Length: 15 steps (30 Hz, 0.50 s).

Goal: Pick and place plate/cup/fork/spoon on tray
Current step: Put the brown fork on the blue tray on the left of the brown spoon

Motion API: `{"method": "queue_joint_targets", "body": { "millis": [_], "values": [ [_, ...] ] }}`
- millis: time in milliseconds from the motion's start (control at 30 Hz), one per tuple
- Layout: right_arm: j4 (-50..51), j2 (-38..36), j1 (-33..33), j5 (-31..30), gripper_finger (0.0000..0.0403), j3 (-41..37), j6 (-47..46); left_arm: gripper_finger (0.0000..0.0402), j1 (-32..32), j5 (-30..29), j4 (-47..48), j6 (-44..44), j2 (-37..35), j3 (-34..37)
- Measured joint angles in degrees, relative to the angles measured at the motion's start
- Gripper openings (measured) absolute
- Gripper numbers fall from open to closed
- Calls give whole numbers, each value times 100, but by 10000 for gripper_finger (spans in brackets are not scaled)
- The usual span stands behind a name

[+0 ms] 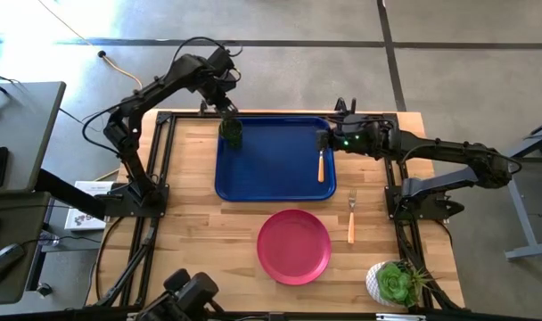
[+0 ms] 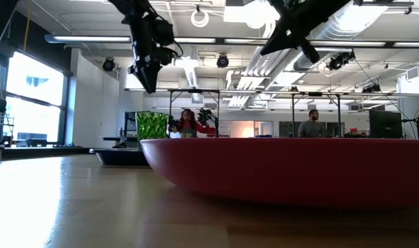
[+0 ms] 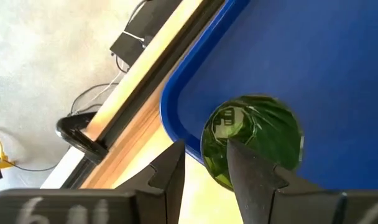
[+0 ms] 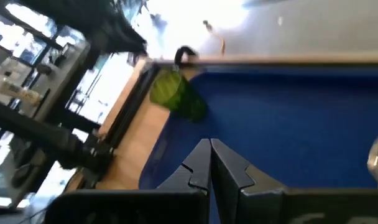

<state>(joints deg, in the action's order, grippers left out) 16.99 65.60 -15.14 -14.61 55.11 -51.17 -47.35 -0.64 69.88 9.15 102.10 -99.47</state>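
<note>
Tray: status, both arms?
Left gripper over the cup at tray corner, jaws open. Right gripper above spoon, jaws shut. Plate, fork on table.

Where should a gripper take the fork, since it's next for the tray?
Grip the fork by its orange handle from straight above, fingers closing across its width. It lies flat on the table, tines toward the tray, clear of the plate.

Green succulent in a white pot [image 1: 393,283] at the wooden table's [image 1: 191,232] near right corner.
</note>
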Motion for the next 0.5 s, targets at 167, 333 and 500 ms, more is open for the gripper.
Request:
{"method": "queue_joint_targets", "body": {
  "millis": [167,333,500],
  "values": [
    [778,0,50,580,0,0,-814,104,20,49,487,-9,-9,-386],
    [1752,0,337,1047,0,0,-1484,104,68,602,909,-117,-122,-388],
    [2549,0,779,1180,0,0,-1936,104,245,922,1051,-205,-315,-344]
  ]
}}
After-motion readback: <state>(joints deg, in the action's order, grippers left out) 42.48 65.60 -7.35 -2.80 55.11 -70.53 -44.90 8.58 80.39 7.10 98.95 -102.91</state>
